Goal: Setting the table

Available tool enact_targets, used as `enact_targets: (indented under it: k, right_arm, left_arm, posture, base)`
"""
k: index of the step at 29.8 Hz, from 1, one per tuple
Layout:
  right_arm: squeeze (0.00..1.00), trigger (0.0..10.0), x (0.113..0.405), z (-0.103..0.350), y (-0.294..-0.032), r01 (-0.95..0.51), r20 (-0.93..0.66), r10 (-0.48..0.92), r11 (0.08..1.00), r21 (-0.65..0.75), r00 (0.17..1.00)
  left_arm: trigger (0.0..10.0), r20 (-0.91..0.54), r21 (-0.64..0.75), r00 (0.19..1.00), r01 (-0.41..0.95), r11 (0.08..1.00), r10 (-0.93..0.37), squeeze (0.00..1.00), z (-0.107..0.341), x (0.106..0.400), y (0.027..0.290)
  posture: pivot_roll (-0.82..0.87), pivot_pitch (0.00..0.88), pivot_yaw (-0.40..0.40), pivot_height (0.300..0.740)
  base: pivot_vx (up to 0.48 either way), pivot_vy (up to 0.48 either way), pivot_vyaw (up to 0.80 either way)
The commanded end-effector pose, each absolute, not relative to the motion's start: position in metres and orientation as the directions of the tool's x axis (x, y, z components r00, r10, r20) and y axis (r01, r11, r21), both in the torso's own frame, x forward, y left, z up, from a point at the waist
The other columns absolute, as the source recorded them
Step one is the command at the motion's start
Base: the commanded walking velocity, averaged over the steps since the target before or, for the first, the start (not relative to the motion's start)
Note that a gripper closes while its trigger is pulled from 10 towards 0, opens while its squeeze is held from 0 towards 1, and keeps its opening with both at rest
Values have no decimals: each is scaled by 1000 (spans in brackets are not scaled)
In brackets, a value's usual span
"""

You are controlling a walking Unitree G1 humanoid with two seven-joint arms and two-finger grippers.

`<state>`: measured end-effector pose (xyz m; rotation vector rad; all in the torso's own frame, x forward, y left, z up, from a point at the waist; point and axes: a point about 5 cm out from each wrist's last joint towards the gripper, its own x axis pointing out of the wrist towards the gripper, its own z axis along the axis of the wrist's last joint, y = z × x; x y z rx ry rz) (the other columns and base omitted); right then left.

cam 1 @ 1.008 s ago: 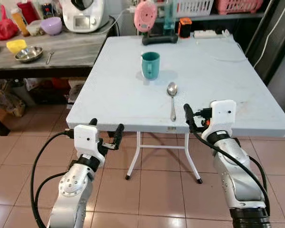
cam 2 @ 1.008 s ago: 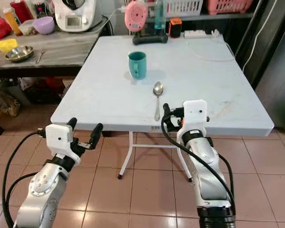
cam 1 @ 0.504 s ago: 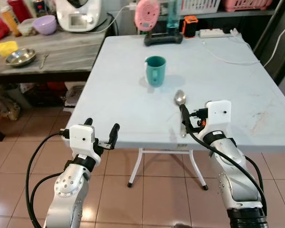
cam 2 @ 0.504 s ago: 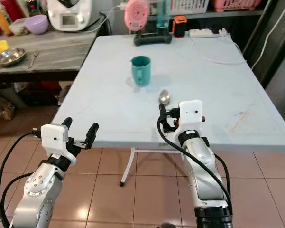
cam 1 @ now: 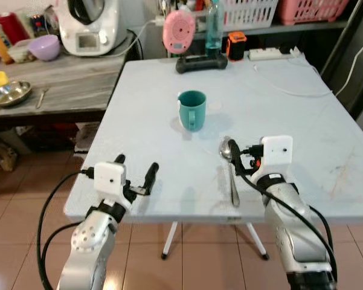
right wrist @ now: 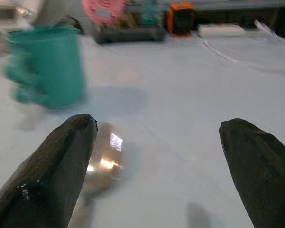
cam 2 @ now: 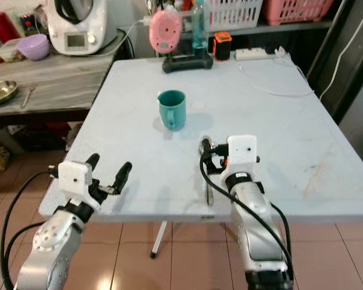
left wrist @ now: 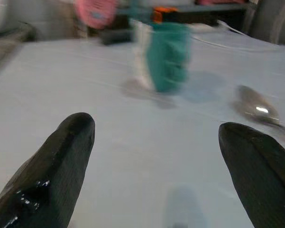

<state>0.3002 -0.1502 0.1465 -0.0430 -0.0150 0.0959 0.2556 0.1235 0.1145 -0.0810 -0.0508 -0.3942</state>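
1. A spoon point(cam 1: 230, 171) lies on the pale blue table point(cam 1: 302, 127) near its front edge, bowl pointing away from the robot, handle toward it.
2. A teal mug point(cam 1: 192, 110) stands upright just beyond the spoon, near the table's middle.
3. The right gripper point(right wrist: 156, 166) hovers over the spoon's bowl, fingers spread wide, one fingertip beside the bowl.
4. The left gripper point(cam 1: 136, 174) hangs at the table's front left edge, fingers spread, holding nothing.
5. A pink fan point(cam 1: 176, 30) stands at the far edge; a wooden counter point(cam 1: 66, 78) with bowls sits left.
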Motion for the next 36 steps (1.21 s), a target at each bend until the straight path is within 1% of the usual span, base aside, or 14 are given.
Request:
enact_targets:
  k: [1,5,10,20,22,25,31,36]
  right_arm:
    - [0,10000,297,145,-148,-101,-1,101,995,-26,995]
    - [0,10000,294,138,-145,-119,-34,119,993,-15,992]
    - [0,10000,291,134,-144,-125,-49,124,992,-11,991]
    - [0,10000,289,126,-139,-135,-80,137,991,21,987]
    - [0,10000,289,125,-136,-146,-89,148,989,28,985]
    - [0,10000,292,118,-122,-186,-124,189,982,29,974]
    - [0,10000,294,114,-108,-221,-146,227,974,54,963]
    - [0,10000,297,110,-105,-206,-180,214,976,65,960]
  left_arm:
    - [10000,49,-58,904,427,902,-425,0,113,249,126]
    - [10000,32,-54,880,475,878,-474,0,112,243,126]
    - [10000,12,-44,861,509,860,-509,0,109,238,126]
    - [10000,1,-45,825,565,824,-565,0,108,232,126]
    - [10000,1,-46,817,576,816,-576,0,108,231,126]
    - [10000,-2,-44,794,607,794,-608,0,108,228,127]
    - [10000,-14,-35,769,638,769,-639,0,109,227,129]
    - [10000,-9,-33,770,638,770,-638,0,110,227,129]
  posture:
    - [-134,97,95,740]
    - [-130,106,95,740]
    - [-129,108,97,740]
    - [-123,118,106,740]
    - [-122,121,105,740]
    - [-122,126,108,740]
    - [-116,129,102,740]
    - [-116,129,102,740]
  base:
    - [0,0,0]
    - [0,0,0]
    - [0,0,-270]
    - [0,0,0]
    - [0,0,0]
    - [0,0,0]
    - [0,0,0]
    - [0,0,0]
